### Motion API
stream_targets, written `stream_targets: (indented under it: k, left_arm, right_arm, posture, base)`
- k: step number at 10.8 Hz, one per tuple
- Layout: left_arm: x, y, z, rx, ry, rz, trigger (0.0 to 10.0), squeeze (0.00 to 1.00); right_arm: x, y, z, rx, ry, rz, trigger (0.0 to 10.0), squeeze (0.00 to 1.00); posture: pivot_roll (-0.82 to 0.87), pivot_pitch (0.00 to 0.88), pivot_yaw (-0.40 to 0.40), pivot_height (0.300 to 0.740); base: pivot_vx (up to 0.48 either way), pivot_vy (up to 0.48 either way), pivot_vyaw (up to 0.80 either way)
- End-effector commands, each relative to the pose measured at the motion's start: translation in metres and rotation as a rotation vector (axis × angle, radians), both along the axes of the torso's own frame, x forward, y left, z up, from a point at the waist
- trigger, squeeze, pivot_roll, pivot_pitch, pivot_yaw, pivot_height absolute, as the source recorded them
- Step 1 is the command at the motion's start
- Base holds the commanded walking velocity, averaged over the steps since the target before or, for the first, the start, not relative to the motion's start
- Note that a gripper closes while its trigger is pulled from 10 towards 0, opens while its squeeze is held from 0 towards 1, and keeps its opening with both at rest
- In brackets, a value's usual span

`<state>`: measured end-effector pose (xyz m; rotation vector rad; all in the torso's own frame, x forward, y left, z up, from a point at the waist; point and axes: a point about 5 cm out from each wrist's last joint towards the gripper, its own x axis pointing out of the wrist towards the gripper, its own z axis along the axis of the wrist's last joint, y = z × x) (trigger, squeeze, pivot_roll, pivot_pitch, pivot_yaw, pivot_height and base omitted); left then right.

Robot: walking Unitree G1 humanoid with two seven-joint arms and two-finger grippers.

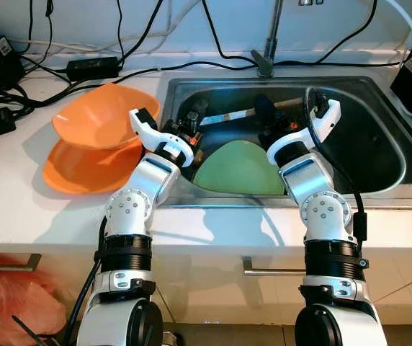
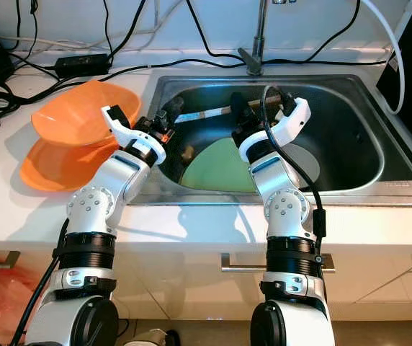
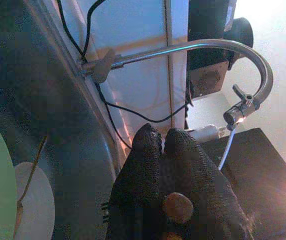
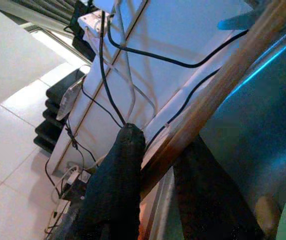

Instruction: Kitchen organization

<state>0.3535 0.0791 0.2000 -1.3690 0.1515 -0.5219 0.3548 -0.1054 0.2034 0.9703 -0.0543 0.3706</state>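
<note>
Nearest, at six o'clock in the sink (image 1: 379, 180): a green plate (image 1: 238, 169), leaning between both forearms. Just beyond, the right gripper (image 1: 263, 115), clamped around a wooden handle (image 1: 229, 115); seen pinched between its black fingers (image 4: 115, 185) in the wrist view. Handle's long axis from nine to three o'clock across the basin. Left gripper (image 1: 191, 119) at the nine o'clock end, fingers pressed together, empty. Farther, at ten o'clock on the counter (image 1: 19, 202): stacked orange bowls (image 1: 94, 137). Right arm probably the one to lift.

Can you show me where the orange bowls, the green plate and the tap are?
orange bowls (image 1: 94, 126), left eye view, inside of the upper bowl.
green plate (image 1: 238, 169), left eye view, middle of its face.
tap (image 3: 255, 67), left wrist view, curved bend of the spout.
</note>
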Motion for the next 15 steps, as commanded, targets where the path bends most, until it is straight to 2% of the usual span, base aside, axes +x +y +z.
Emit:
stream_targets:
  k: [1,2,3,4,9,11,14,15]
  left_arm:
    - [-0.016,-0.048,-0.010,-0.040,0.044,-0.153,10.0,0.00]
    - [-0.016,-0.048,-0.010,-0.032,0.039,-0.156,10.0,0.03]
    - [-0.016,-0.048,-0.011,-0.027,0.040,-0.155,10.0,0.93]
    - [-0.016,-0.048,-0.011,-0.015,0.037,-0.157,10.0,1.00]
    - [-0.014,-0.042,-0.001,-0.008,-0.024,-0.163,10.0,1.00]
    - [-0.015,-0.042,0.001,0.027,-0.051,-0.183,10.0,1.00]
    - [-0.018,-0.040,0.002,0.106,-0.093,-0.222,10.0,1.00]
    - [-0.023,-0.042,0.003,0.170,-0.130,-0.236,10.0,1.00]
  right_arm:
    - [0.002,0.011,0.009,-0.039,-0.018,0.018,0.0,0.00]
    - [0.002,0.011,0.009,-0.038,-0.017,0.018,0.0,0.00]
    - [0.002,0.011,0.009,-0.039,-0.017,0.017,0.0,0.00]
    - [0.003,0.010,0.009,-0.041,-0.018,0.013,0.0,0.00]
    - [0.005,0.000,0.008,-0.027,-0.008,-0.058,0.0,0.00]
    - [0.006,-0.001,0.007,-0.042,-0.004,-0.077,0.0,0.00]
    - [0.013,-0.016,0.005,-0.128,0.020,-0.195,0.0,0.00]
    - [0.012,-0.013,0.008,-0.188,-0.015,-0.189,0.0,0.00]
  posture:
    - [0.09,0.057,0.059,0.740]
    - [0.09,0.057,0.059,0.740]
    - [0.09,0.057,0.058,0.740]
    - [0.09,0.056,0.057,0.740]
    - [0.08,0.051,0.055,0.740]
    - [0.08,0.050,0.053,0.740]
    - [0.08,0.048,0.049,0.740]
    - [0.08,0.047,0.049,0.740]
  base:
    - [0.000,0.000,0.00]
    - [0.000,0.000,0.00]
    - [0.000,0.000,0.00]
    - [0.000,0.000,0.00]
    - [0.000,0.000,0.00]
    - [0.000,0.000,0.00]
    - [0.000,0.000,0.00]
    - [0.000,0.000,0.00]
